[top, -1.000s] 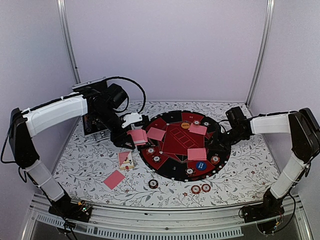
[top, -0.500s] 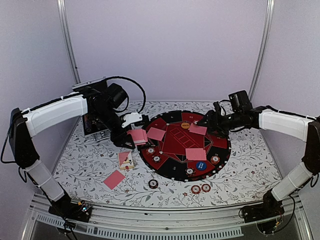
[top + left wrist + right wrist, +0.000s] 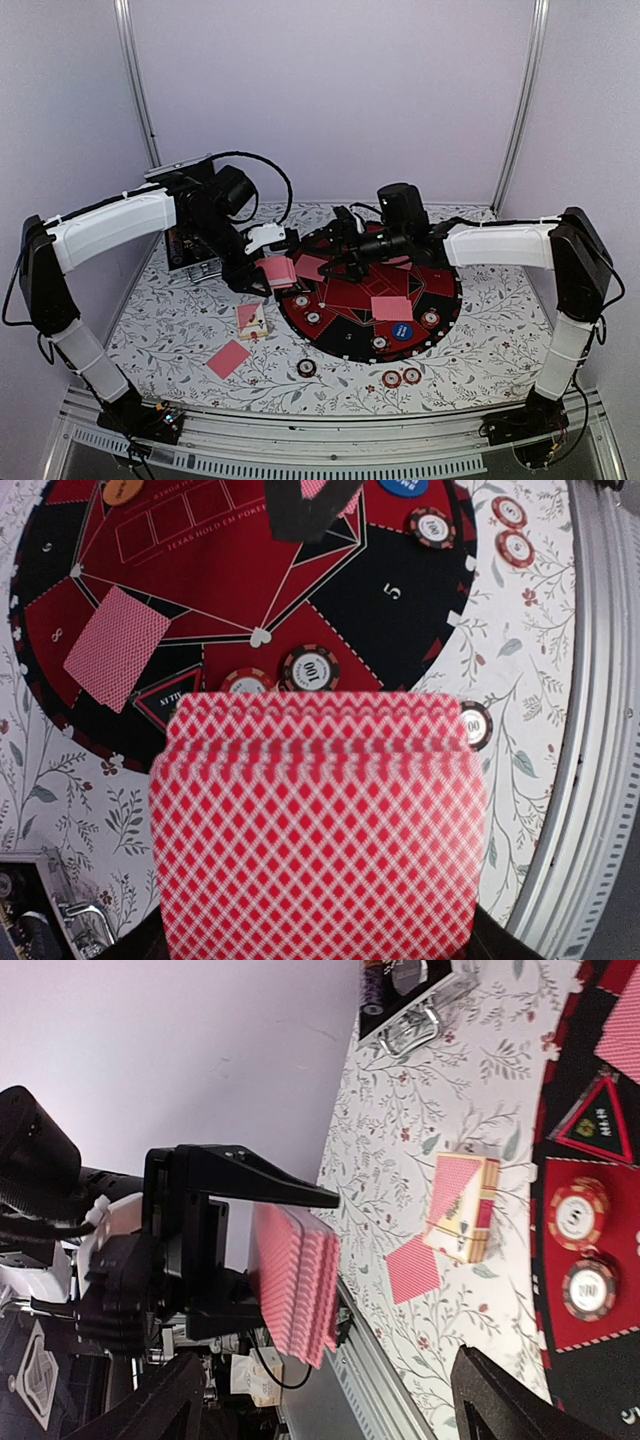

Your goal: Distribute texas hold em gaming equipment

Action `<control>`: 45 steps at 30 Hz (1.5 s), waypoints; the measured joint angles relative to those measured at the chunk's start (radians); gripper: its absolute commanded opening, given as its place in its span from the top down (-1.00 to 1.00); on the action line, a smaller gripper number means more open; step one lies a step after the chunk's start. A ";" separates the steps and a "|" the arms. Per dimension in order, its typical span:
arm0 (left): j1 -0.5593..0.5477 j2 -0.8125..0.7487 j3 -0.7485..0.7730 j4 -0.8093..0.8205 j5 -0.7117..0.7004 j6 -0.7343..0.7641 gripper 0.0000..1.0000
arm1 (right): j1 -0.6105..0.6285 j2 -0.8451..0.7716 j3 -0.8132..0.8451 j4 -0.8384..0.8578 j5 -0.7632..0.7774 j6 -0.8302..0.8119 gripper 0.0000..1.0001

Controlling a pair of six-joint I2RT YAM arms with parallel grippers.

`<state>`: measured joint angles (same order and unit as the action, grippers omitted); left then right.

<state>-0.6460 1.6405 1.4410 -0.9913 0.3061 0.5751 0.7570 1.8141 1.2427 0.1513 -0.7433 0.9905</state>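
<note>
My left gripper (image 3: 264, 277) is shut on a fanned stack of pink-backed playing cards (image 3: 318, 820), held just left of the round red-and-black mat (image 3: 452, 300). My right gripper (image 3: 333, 270) hangs open over the mat's left part, facing that stack (image 3: 295, 1290), and holds nothing. Pink cards lie on the mat (image 3: 392, 307) (image 3: 117, 645) and another lies on the table (image 3: 228, 358). Red-and-white chips (image 3: 309, 668) (image 3: 577, 1215) sit on the mat's rim zones. A blue button disc (image 3: 402, 330) lies near the front and an orange one (image 3: 122, 490) further in.
A card box (image 3: 252, 320) lies on the floral tablecloth left of the mat. Three chips (image 3: 306, 368) (image 3: 391, 379) (image 3: 411, 375) lie off the mat near the front. A black case (image 3: 190, 250) stands at the back left. A metal rail (image 3: 330, 440) runs along the near edge.
My right arm has swung left across the mat, from its right rim to the left gripper's stack, and its jaws have opened wide. The left arm has stayed still.
</note>
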 measured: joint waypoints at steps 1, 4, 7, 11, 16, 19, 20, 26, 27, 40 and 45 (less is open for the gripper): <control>0.000 0.000 0.000 0.001 0.000 0.000 1.00 | 0.017 0.031 0.033 0.011 -0.006 0.014 -0.78; 0.000 0.000 0.000 0.002 0.001 0.000 1.00 | 0.056 0.109 0.111 0.038 -0.020 0.040 -0.78; 0.000 0.000 0.002 0.003 0.000 -0.001 1.00 | 0.083 0.180 0.158 0.045 -0.033 0.060 -0.79; -0.001 0.000 0.002 0.003 0.000 -0.001 1.00 | 0.104 0.248 0.189 0.054 -0.047 0.082 -0.80; -0.001 0.000 0.002 0.000 0.000 0.000 1.00 | 0.113 0.282 0.211 0.110 -0.071 0.121 -0.81; -0.001 0.000 0.002 0.001 0.000 0.000 1.00 | 0.114 0.303 0.235 0.148 -0.084 0.148 -0.82; -0.001 0.000 0.002 0.001 0.000 0.000 1.00 | 0.115 0.311 0.240 0.161 -0.087 0.159 -0.81; -0.001 0.000 0.002 0.001 0.000 0.000 1.00 | 0.120 0.352 0.249 0.206 -0.106 0.201 -0.78; -0.001 0.000 0.002 -0.001 -0.002 0.000 1.00 | 0.120 0.357 0.248 0.212 -0.109 0.207 -0.77; -0.002 0.001 0.002 -0.009 -0.007 0.000 1.00 | 0.089 0.338 0.168 0.323 -0.116 0.234 -0.43; -0.002 0.002 0.002 -0.008 -0.007 0.000 1.00 | 0.077 0.314 0.143 0.332 -0.117 0.241 -0.22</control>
<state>-0.6476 1.6421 1.4429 -0.9997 0.2989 0.5751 0.8345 2.1284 1.3857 0.4835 -0.8600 1.2312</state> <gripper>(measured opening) 0.658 0.669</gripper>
